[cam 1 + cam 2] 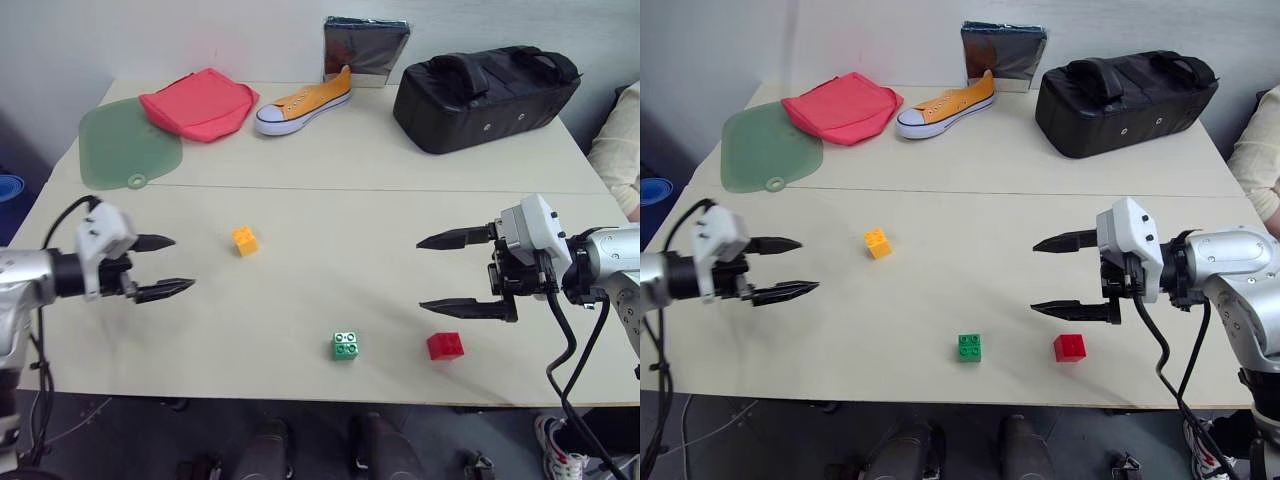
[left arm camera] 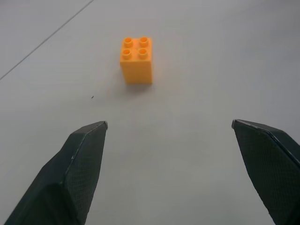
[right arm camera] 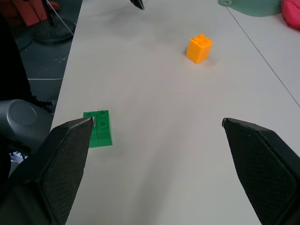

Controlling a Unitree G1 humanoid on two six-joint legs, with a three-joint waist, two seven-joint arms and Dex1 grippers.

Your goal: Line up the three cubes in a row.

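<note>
Three small studded cubes lie apart on the cream table. The yellow-orange cube sits left of centre. Near the front edge are the green cube and, to its right, the red cube. My left gripper hovers open at the left, pointing right at the yellow-orange cube, a short way from it. My right gripper is open at the right, pointing left, just above and behind the red cube. Its wrist view shows the green cube and the yellow-orange cube.
At the back of the table lie a green mat, a red pouch, an orange sneaker, a dark foil bag and a black bag. A person's sleeve shows at the right edge.
</note>
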